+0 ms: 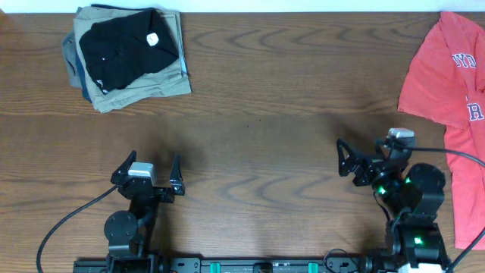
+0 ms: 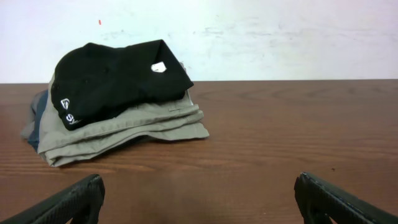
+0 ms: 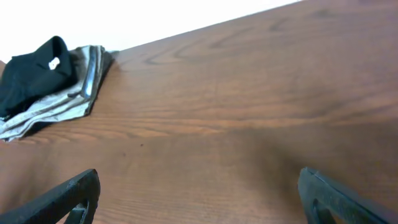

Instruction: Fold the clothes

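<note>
The clothes lie in two places. A folded black garment [image 1: 121, 45] with a small white tag tops a pile of folded khaki pieces [image 1: 148, 85] at the far left of the table. An unfolded red tee [image 1: 447, 76] with white lettering hangs over the right edge. My left gripper [image 1: 154, 161] hovers near the front left, open and empty, facing the pile. The left wrist view shows the black garment [image 2: 118, 84] well ahead of the open gripper [image 2: 199, 198]. My right gripper [image 1: 362, 150] is open and empty at the front right, just left of the tee.
The wooden table [image 1: 273, 91] stretches bare between the pile and the tee. A white wall [image 2: 280, 37] rises behind the far edge. The right wrist view catches the pile [image 3: 37, 78] far off to the left.
</note>
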`<action>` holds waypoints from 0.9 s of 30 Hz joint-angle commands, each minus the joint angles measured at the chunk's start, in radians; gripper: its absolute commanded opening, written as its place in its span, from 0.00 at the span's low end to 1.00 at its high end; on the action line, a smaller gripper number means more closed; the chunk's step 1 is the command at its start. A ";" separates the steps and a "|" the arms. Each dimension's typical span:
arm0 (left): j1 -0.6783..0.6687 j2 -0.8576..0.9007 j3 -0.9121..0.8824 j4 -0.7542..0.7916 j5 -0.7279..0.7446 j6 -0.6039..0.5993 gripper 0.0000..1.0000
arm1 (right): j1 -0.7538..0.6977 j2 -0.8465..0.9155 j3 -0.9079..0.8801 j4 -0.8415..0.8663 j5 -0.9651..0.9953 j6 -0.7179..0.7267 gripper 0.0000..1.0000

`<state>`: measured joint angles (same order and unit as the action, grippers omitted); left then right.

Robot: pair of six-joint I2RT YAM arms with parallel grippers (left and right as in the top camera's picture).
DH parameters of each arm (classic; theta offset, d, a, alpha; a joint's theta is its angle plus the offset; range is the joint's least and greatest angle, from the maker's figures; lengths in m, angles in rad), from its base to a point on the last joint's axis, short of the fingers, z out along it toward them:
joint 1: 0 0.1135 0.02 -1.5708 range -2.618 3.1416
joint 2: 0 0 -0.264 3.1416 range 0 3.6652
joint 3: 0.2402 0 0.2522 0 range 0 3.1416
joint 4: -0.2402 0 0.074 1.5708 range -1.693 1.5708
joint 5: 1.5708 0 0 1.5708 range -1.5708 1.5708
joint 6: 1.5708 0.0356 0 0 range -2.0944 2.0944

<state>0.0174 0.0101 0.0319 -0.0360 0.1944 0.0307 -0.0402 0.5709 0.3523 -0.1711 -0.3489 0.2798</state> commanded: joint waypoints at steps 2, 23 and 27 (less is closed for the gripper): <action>-0.003 -0.006 -0.028 -0.014 -0.005 0.014 0.98 | 0.065 -0.081 -0.049 0.006 0.120 -0.015 0.99; -0.003 -0.006 -0.028 -0.014 -0.005 0.014 0.98 | 0.080 -0.367 -0.289 0.135 0.144 0.037 0.99; -0.003 -0.006 -0.028 -0.014 -0.005 0.014 0.98 | 0.080 -0.410 -0.337 0.156 0.166 0.037 0.99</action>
<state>0.0174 0.0101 0.0319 -0.0364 0.1944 0.0311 0.0307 0.1852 0.0452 -0.0269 -0.2115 0.3065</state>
